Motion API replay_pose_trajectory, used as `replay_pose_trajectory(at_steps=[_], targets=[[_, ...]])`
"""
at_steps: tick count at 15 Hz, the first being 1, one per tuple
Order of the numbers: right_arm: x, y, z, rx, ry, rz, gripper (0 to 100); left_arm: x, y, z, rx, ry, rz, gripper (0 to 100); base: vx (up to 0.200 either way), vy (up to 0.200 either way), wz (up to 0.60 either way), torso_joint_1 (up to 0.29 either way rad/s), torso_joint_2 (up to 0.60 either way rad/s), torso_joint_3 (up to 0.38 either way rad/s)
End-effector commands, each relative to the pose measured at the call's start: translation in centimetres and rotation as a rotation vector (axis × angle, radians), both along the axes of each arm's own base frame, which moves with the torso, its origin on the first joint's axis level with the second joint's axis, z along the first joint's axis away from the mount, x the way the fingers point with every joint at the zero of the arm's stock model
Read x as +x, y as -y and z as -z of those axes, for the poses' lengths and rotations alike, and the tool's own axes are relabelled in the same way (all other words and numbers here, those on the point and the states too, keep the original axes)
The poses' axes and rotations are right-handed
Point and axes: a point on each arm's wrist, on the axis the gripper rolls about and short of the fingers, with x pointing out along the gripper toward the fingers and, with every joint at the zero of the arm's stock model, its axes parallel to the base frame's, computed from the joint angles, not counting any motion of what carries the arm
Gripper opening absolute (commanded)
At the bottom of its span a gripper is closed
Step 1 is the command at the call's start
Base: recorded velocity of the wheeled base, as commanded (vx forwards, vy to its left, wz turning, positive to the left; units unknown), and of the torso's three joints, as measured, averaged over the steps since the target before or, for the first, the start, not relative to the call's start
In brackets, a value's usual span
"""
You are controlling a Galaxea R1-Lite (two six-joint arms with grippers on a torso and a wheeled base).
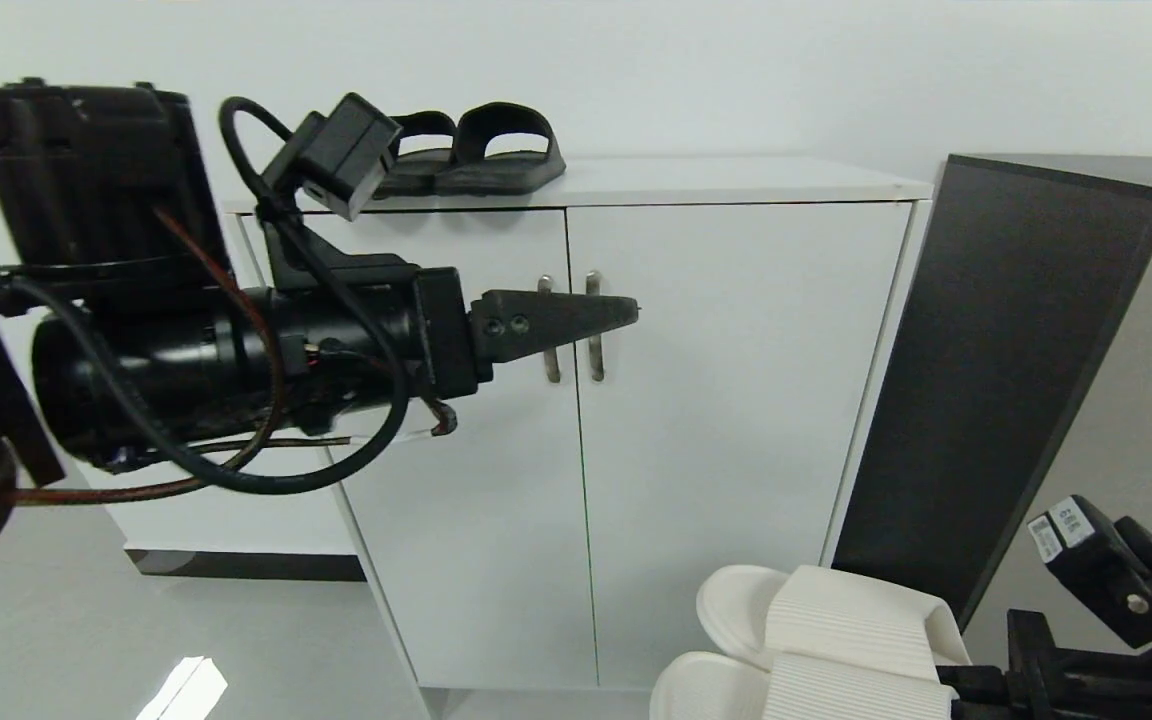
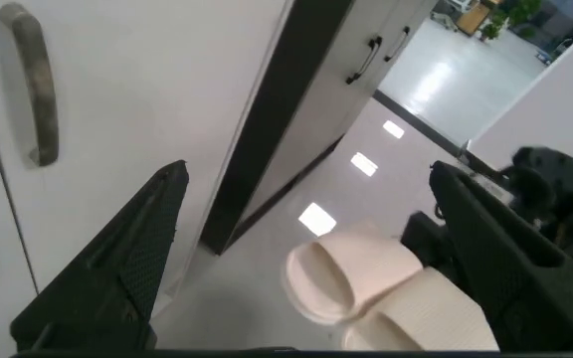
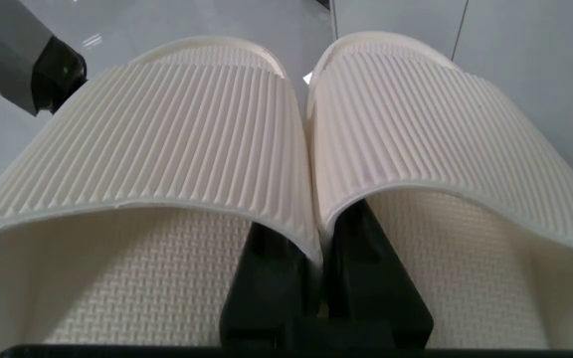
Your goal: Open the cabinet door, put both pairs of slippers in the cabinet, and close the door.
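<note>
Atop the cabinet lie black slippers; right jaws pinch white slippers.

Pair of blk slippers atop white cabinet, toward its left end.

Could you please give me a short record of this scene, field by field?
Cabinet doors: both shut
Black slippers: side by side on the cabinet top
White slippers: side by side, held low in front of the cabinet
Right hand: shut on the white pair's inner sides
Left hand: open, raised level with the door handles, not gripping them
</note>
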Motion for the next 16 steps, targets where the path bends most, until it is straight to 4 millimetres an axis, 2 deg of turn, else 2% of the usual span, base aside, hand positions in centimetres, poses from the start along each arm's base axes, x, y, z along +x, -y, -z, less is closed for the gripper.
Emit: replay_pose_trajectory(at_steps=[1, 4, 7, 11, 16], targets=[[0.1, -0.1, 0.2, -0.007, -0.007, 0.0, 0, 2.1, 1.2, 0.4, 0.011, -0.015, -0.007, 100, 0.0, 0.0, 0.0, 0.0, 0.0, 0.0], [0.2, -0.2, 0.2, -0.011, -0.009, 0.0, 0, 4.2, 2.1, 1.3, 0.036, -0.042, -0.085, 100, 0.0, 0.0, 0.0, 0.0, 0.0, 0.0], [0.1, -0.1, 0.2, -0.009, -0.006, 0.0, 0, 5.7, 2.1, 2.3, 0.052, -0.063, -0.109, 100, 0.0, 0.0, 0.0, 0.0, 0.0, 0.0], [0.1, -0.1, 0.1, -0.006, -0.002, -0.001, 0, 7.1, 1.6, 1.8, 0.054, -0.069, -0.14, 100, 0.0, 0.0, 0.0, 0.0, 0.0, 0.0], [0.0, 0.0, 0.0, -0.001, 0.003, -0.001, 0, 9.2, 2.5, 1.9, 0.062, -0.076, -0.167, 100, 0.0, 0.0, 0.0, 0.0, 0.0, 0.0]])
